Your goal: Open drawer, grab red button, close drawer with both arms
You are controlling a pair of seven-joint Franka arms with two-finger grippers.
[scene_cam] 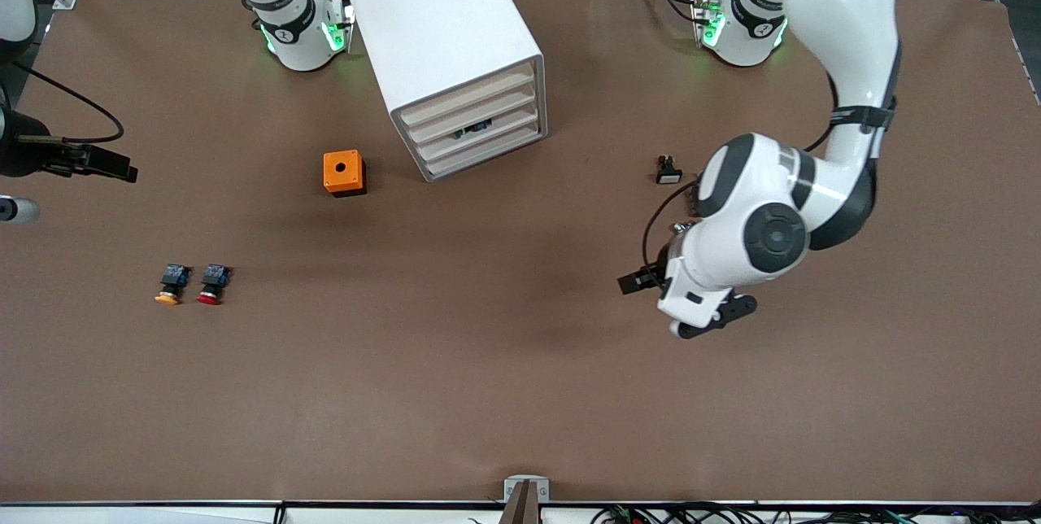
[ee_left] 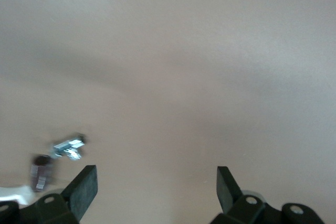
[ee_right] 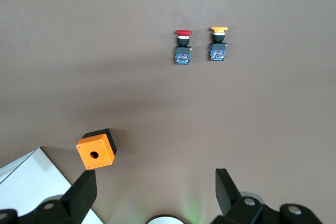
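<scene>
The red-capped button (scene_cam: 211, 285) lies on its side on the brown table toward the right arm's end, beside a yellow-capped one (scene_cam: 170, 286). Both show in the right wrist view, red (ee_right: 182, 45) and yellow (ee_right: 218, 43). The white drawer cabinet (scene_cam: 455, 44) stands between the arm bases, and its drawers look shut. My left gripper (scene_cam: 720, 316) hangs well above bare table, nearer the front camera than the cabinet. It is open and empty (ee_left: 156, 174). My right gripper (ee_right: 156, 179) is open and empty, high over the table near its own base, at the left edge of the front view.
An orange box with a hole (scene_cam: 344, 172) sits beside the cabinet and also shows in the right wrist view (ee_right: 96, 150). A small black-and-white part (scene_cam: 668, 170) lies near the left arm's elbow. A small dark thing (scene_cam: 472, 129) shows between two drawer fronts.
</scene>
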